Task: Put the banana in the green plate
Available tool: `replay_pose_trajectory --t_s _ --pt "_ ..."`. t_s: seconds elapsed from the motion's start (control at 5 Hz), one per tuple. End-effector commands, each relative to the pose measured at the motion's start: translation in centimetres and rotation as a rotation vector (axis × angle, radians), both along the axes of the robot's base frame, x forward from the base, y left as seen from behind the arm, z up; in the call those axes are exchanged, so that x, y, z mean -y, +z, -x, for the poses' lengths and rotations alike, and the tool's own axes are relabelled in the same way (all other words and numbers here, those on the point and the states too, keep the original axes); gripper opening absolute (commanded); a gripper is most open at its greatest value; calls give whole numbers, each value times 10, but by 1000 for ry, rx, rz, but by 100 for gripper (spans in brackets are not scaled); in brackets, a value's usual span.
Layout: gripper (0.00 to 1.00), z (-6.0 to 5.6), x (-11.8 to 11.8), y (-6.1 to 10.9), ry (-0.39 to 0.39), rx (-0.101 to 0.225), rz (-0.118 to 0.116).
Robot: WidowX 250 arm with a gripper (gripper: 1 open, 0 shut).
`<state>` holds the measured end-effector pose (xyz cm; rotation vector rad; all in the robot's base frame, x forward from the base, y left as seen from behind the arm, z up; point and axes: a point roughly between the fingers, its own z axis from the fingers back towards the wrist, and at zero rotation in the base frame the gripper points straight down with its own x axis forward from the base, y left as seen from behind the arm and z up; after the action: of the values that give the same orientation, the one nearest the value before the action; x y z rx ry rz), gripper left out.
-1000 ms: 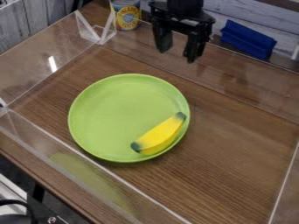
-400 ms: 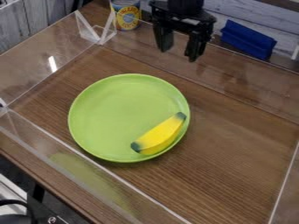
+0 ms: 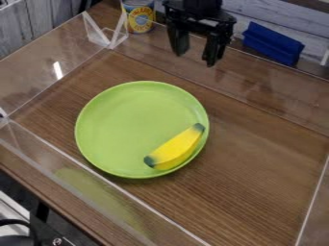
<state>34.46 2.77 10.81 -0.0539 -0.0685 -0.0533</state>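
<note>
- Nothing has moved since the earlier frames: gripper (image 3: 195, 45), banana (image 3: 179, 148) and plate (image 3: 113, 119) all sit where they were.
- Gripper: black, 2 long fingers pointing down, spread wide with a clear gap between them, nothing held. It hangs above the far edge of the table (image 3: 264, 144), off the surface.
- Banana: small, short, slightly curved, smooth yellow plastic look with dark tips. It lies inside the plate, against the near-right part of the rim, long axis running diagonally from lower left to upper right.
- Plate: large, round, lime-green, glossy, shallow raised rim; several times wider than the banana. It rests flat on the table, left of centre.
- Banana vs gripper: well apart, no contact. Banana is lower in the view and nearer the camera; gripper is up at the back, roughly above it in the picture.
- Table: dark brown wood-grain surface, matte with faint streaks.
- Clear acrylic walls (image 3: 77, 197) surround the table; edges catch light, far-left panel shows glare.
- Behind the gripper: a blue box-like item (image 3: 272, 40) at the right and a yellow-labelled container (image 3: 138, 16) at the left, both outside the far wall; detail too small to read.
</note>
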Motion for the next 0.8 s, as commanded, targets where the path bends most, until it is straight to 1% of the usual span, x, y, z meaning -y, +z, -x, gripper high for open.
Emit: replay_pose_trajectory --t_s 0.0,0.6 --pt "100 -9 -4 14 8 56 -10" --pt "100 -10 -3 13 15 64 -14"
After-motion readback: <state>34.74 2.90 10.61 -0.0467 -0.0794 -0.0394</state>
